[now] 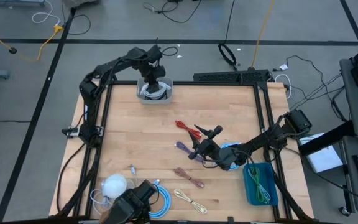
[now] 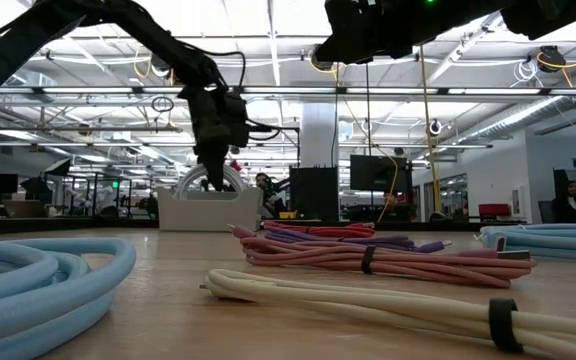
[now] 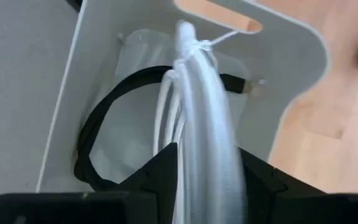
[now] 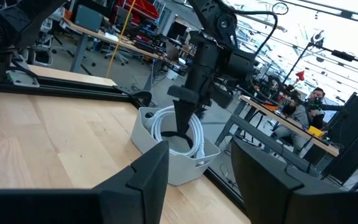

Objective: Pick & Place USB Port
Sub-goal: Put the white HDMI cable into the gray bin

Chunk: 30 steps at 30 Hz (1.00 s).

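Left tool [image 1: 155, 83] hangs directly above pale grey plastic bin [image 1: 145, 94] at worktop's far edge, fingers pinching coiled white USB cable [image 3: 199, 124]; coil's long axis vertical, lower loops already inside bin. Cable glossy, rubbery. Right tool [image 1: 205, 145], fingers spread, over mid-worktop.

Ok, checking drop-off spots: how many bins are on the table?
2: a white bin under the left gripper, which holds a white cable; a blue bin by the right edge.
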Tool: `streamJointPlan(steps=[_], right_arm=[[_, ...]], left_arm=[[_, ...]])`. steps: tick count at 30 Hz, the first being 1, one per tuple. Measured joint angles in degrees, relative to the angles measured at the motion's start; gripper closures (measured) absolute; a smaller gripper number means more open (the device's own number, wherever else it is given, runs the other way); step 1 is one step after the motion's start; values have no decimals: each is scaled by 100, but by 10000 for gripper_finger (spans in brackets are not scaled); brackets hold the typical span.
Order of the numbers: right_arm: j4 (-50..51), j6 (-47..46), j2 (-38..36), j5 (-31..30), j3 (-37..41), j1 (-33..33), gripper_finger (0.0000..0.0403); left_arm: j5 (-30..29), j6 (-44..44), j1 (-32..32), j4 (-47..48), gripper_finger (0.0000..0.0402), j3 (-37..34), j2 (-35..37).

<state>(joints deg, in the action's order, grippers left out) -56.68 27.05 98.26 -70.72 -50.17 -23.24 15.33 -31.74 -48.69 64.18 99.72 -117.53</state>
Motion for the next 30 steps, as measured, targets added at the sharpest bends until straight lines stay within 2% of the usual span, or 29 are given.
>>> streamJointPlan(steps=[3,6,7,11,23,30], right_arm=[[-1,-2,0,0,0,0,237],[-1,-2,0,0,0,-11,236],[-1,-2,0,0,0,-11,237],[-1,-2,0,-4,0,-11,238],[-2,-4,0,-2,2,-11,237],[-8,-3,0,2,2,-11,238]], left_arm=[[-376,83,139,-62,297,0,49],[-456,-61,182,-35,364,0,92],[-470,-70,196,-47,373,0,103],[-462,-39,212,-74,373,0,155],[357,-216,0,559,373,-2,222],[585,-267,-19,581,373,-2,222]])
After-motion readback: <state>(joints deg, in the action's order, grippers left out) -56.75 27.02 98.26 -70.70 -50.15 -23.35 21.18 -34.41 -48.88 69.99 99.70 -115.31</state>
